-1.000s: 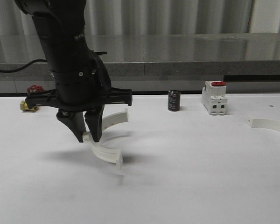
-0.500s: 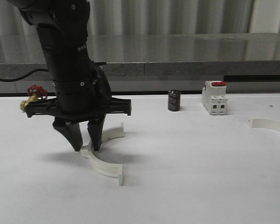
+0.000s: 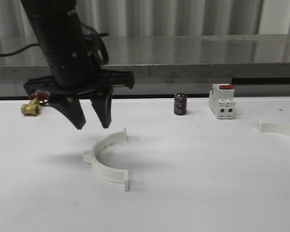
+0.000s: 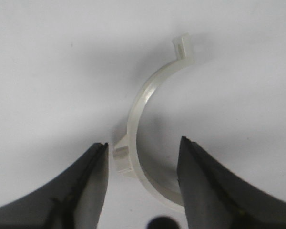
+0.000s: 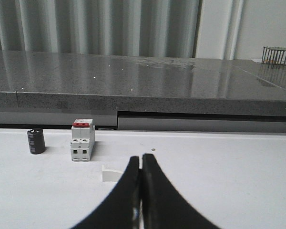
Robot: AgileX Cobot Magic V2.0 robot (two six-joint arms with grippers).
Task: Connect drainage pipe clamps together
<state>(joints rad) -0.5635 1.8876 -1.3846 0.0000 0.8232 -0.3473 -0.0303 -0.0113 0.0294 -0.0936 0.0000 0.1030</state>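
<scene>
One white semicircular drainage pipe clamp (image 3: 106,158) lies flat on the white table, its open side facing right, its lug on the left. My left gripper (image 3: 93,126) hangs open just above and behind it, holding nothing. In the left wrist view the clamp (image 4: 142,112) curves between the two spread black fingers, its lug near my left gripper (image 4: 142,148). The second clamp (image 3: 279,128) lies at the far right of the table. My right gripper (image 5: 141,160) is shut and empty, with the end of that clamp (image 5: 113,173) just behind its fingers.
A white boxy breaker with a red top (image 3: 221,101) and a small black cylinder (image 3: 180,104) stand at the back of the table. A brass valve with a red handle (image 3: 33,105) lies at the back left. A grey ledge runs behind the table.
My left gripper set the clamp down on the table, opened, and rose away from it. The clamp now lies flat and free. The right side has not changed.
</scene>
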